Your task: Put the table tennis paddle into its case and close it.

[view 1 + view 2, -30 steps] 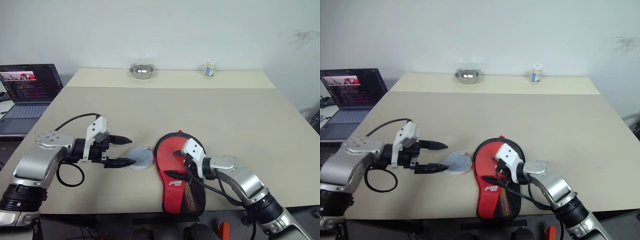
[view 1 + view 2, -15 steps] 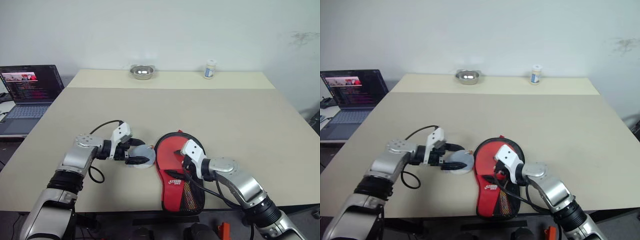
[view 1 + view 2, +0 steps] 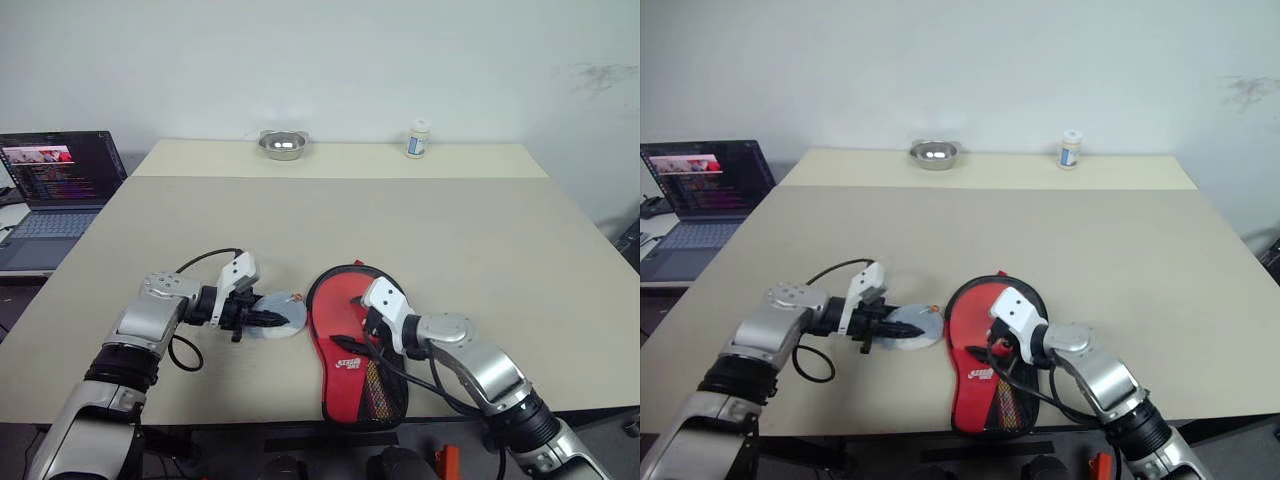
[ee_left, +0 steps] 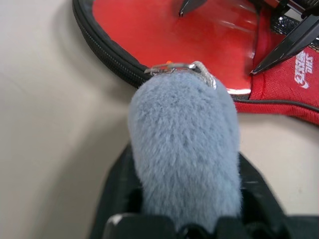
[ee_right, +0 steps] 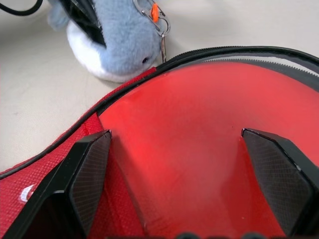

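Observation:
The case [image 3: 372,385] lies open near the table's front edge, red with a black mesh pocket and a black zip rim [image 4: 109,55]. Inside it shows the red face of the table tennis paddle [image 3: 338,293]; the handle is hidden. My right gripper [image 3: 352,325] stands open over that red face [image 5: 189,139], fingers [image 5: 87,174] wide apart and nothing between them. Just left of the case lies a pale blue-grey plush disc [image 3: 288,316] with a metal ring [image 4: 172,67] by the zip. My left gripper [image 3: 265,318] is shut on the plush disc [image 4: 184,149].
A laptop [image 3: 55,185] stands open on a side surface at the left. A metal bowl [image 3: 282,143] and a small white bottle [image 3: 418,138] sit at the table's far edge. The case's near end reaches the front edge of the table [image 3: 250,395].
My left gripper came in from the left to the plush disc, sank a little and closed on it. The right gripper stayed open over the paddle.

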Controlling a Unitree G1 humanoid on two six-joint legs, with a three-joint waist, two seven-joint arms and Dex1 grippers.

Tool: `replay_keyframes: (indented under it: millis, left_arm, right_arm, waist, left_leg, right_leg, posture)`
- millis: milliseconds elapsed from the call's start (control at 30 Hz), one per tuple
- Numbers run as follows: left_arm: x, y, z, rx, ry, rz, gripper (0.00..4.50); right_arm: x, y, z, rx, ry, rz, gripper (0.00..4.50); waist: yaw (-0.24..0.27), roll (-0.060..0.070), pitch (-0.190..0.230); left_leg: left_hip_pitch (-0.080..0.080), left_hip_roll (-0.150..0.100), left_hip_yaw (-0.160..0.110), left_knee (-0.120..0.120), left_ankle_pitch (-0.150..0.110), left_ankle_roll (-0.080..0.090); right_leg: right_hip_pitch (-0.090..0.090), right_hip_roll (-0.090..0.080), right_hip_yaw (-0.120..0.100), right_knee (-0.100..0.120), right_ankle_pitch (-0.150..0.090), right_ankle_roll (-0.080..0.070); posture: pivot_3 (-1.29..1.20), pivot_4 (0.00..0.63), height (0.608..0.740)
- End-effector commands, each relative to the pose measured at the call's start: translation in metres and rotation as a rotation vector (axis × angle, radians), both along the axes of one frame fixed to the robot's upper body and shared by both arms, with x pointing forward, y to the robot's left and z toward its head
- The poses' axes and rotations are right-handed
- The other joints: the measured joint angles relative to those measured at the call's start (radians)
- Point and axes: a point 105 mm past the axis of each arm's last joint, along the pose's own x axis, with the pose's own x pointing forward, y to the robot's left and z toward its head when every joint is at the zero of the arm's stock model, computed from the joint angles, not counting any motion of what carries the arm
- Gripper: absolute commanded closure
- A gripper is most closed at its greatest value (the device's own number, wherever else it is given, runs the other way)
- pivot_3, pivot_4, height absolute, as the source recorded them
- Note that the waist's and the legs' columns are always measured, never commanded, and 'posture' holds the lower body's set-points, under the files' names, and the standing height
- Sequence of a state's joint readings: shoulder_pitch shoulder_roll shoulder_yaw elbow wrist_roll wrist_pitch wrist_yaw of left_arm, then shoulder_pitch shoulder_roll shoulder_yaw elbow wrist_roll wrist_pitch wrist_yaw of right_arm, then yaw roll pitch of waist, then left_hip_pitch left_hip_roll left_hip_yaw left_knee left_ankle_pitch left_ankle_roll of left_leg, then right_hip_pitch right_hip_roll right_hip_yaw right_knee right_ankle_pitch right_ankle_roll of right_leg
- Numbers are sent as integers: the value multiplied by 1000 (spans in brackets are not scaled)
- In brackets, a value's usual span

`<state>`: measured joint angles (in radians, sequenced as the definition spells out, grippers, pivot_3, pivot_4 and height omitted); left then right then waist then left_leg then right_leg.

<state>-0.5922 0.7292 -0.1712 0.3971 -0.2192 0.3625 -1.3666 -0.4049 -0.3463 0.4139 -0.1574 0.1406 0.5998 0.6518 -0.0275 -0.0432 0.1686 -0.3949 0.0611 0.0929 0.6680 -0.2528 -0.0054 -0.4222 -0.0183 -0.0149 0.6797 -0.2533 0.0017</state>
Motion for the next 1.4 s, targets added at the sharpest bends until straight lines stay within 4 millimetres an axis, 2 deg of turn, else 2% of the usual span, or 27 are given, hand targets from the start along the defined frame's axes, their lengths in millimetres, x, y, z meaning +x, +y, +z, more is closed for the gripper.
replay_keyframes:
  millis: [33, 133, 300, 367, 500, 600, 700, 967, 1067, 1100, 1200, 1333, 1400]
  left_arm:
    - [18, 11, 9, 99, -67, 59, 3887]
    - [33, 12, 19, 151, -127, 59, 3943]
    - [58, 18, 26, 348, -267, 21, 3944]
    - [77, 14, 29, 487, -385, 0, 3944]
    - [93, 7, 32, 609, -507, -34, 3979]
    - [106, -11, 39, 673, -624, -64, 3982]
    - [122, -41, 47, 759, -830, -91, 4005]
    - [141, -72, 62, 869, -1098, -42, 4017]
    - [145, -77, 72, 875, -1139, 10, 4032]
    - [147, -80, 76, 834, -1123, 57, 4032]
    - [149, -88, 83, 726, -1063, 163, 4032]
    - [148, -102, 80, 537, -903, 296, 4032]
    - [147, -110, 76, 517, -878, 297, 4033]
  right_arm:
    - [-2, -11, -24, -81, 65, -28, 0]
    - [-3, -11, -29, -108, 68, -28, 0]
    - [-3, -13, -37, -136, 84, -48, 0]
    - [-3, -14, -41, -150, 93, -51, 0]
    - [-5, -14, -43, -159, 100, -48, 0]
    - [-6, -13, -44, -158, 109, -48, 0]
    - [-10, -14, -47, -166, 126, -52, 0]
    - [-14, -16, -52, -179, 154, -60, 0]
    - [-15, -17, -53, -185, 162, -60, 0]
    - [-15, -17, -54, -185, 167, -62, 0]
    - [-14, -18, -56, -186, 176, -69, 0]
    - [-15, -19, -57, -190, 182, -71, 0]
    - [-16, -19, -57, -192, 185, -68, 0]
  waist:
    - [1, 0, 0]
    - [1, -1, 0]
    - [2, -1, -1]
    - [3, -1, -1]
    - [5, -1, -6]
    - [14, 0, -8]
    - [34, 0, -9]
    - [40, -1, -8]
    - [32, -1, -8]
    - [28, -1, -8]
    - [22, -1, -8]
    - [18, -2, -7]
    - [18, -2, -7]
  left_leg:
    - [0, 0, 0, 0, 0, 0]
    - [1, 0, -1, 0, 0, 0]
    - [1, -1, -1, 0, 1, 1]
    - [1, -1, -1, 0, 1, 1]
    - [2, -1, -2, 0, 1, 2]
    - [4, -1, -2, -1, 2, 3]
    - [5, -2, -4, -2, 3, 5]
    - [4, -2, -5, -3, 4, 6]
    - [1, -2, -5, -3, 7, 6]
    - [1, -2, -5, -3, 7, 6]
    - [-3, -2, -5, -5, 6, 5]
    - [-6, -1, -4, -6, 5, 4]
    - [-6, -1, -5, -6, 5, 4]
  right_leg:
    - [0, 0, 0, 0, 0, 0]
    - [1, 0, -1, 0, 0, 0]
    - [1, 0, -1, 0, 0, -1]
    - [2, 0, -1, 0, 0, -1]
    - [3, 0, -2, 0, 1, -1]
    - [3, -1, -2, 0, 1, -2]
    - [4, -1, -2, 0, 1, -3]
    - [3, -2, -3, -1, -1, -6]
    - [4, -1, -3, 0, 1, -2]
    - [3, -1, -3, 0, 4, 1]
    - [0, 0, -3, -2, 1, -2]
    - [-2, 0, -4, -3, 0, -1]
    - [-2, 0, -5, -3, 0, -1]
  posture:
    - [0, 150, 740]
    - [0, 150, 740]
    - [0, 150, 740]
    - [0, 150, 740]
    - [0, 150, 740]
    - [0, 150, 740]
    - [0, 150, 740]
    - [0, 150, 740]
    - [0, 150, 740]
    - [0, 150, 740]
    - [0, 150, 740]
    - [0, 150, 740]
    - [0, 150, 740]
